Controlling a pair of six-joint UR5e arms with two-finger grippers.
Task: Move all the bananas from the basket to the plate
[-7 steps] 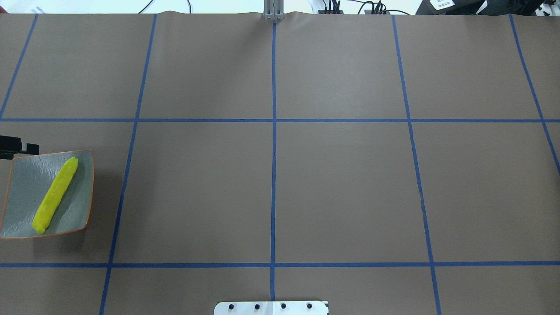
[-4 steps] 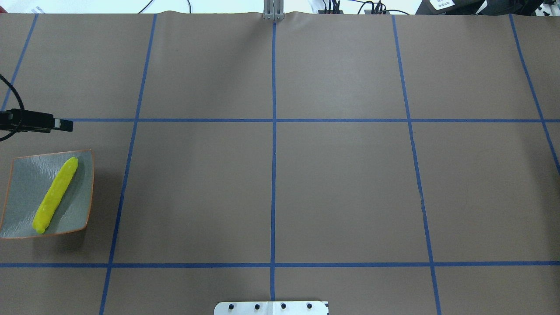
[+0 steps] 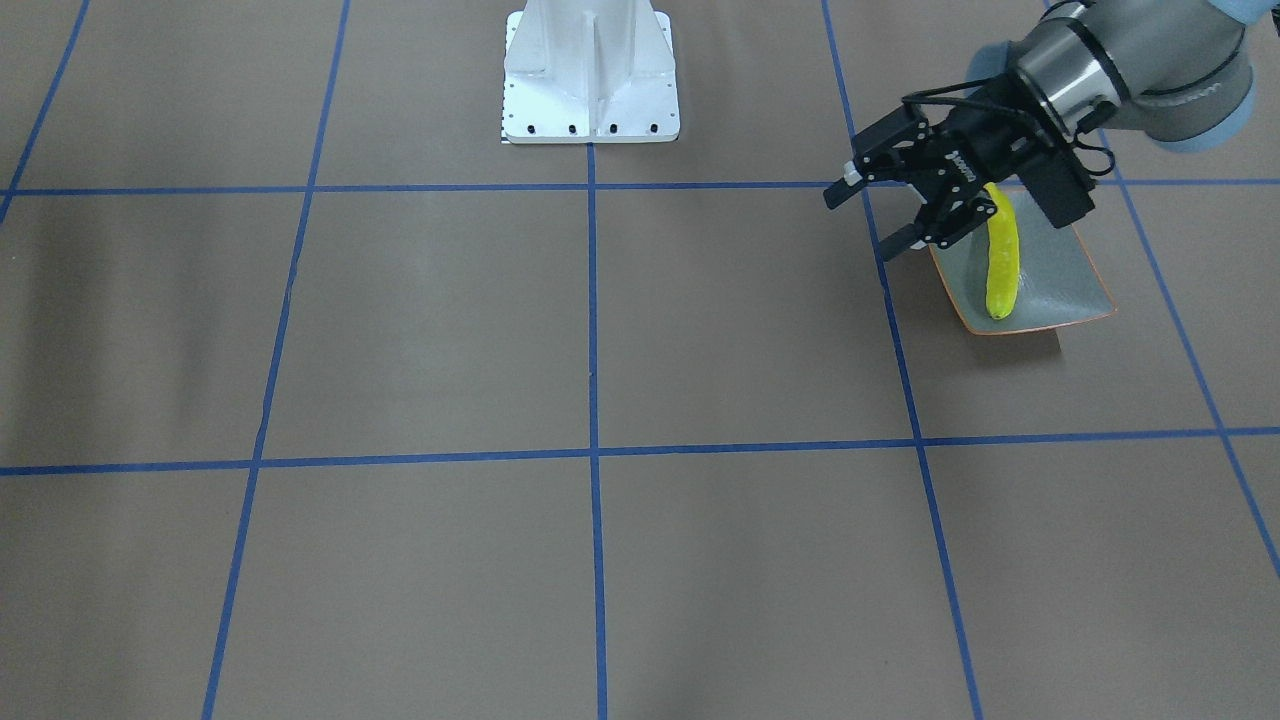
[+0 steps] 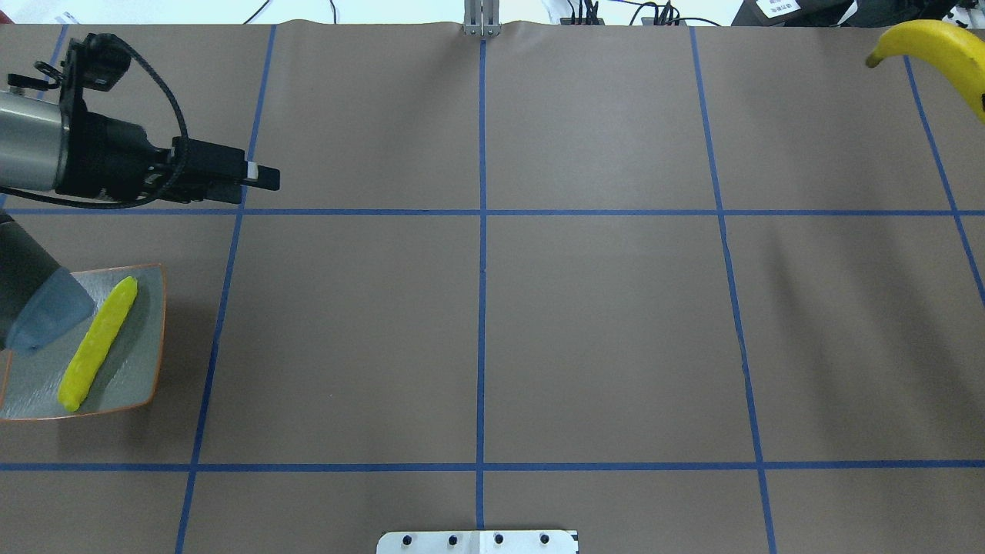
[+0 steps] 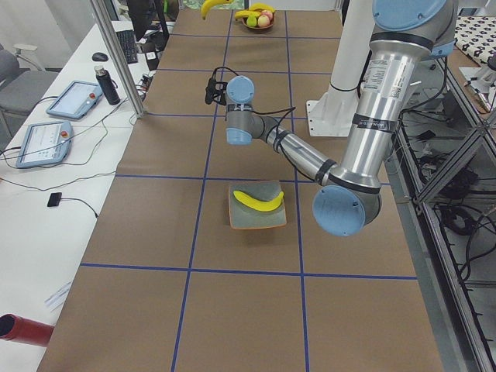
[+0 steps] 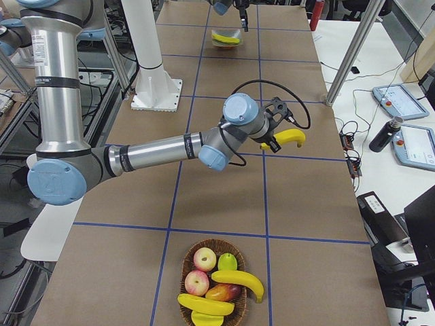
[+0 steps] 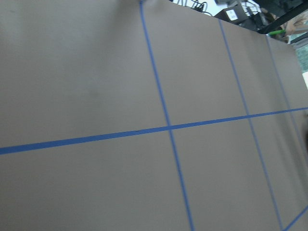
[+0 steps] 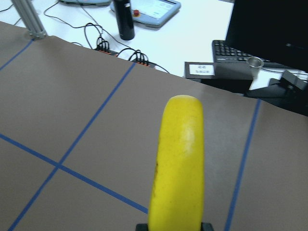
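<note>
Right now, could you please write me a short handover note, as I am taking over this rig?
Left gripper: open, empty, in the air clear of the plate.
Right gripper: shut on a banana, held above the table, away from the basket.
Done: one banana lies on the plate.
Left: deliver the held one, then fetch at least two more showing in the basket.

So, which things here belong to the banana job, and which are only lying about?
Job: plate, banana on the plate, carried banana, basket, basket bananas.
Lying about: apples, bottle, tablet, keyboard.
</note>
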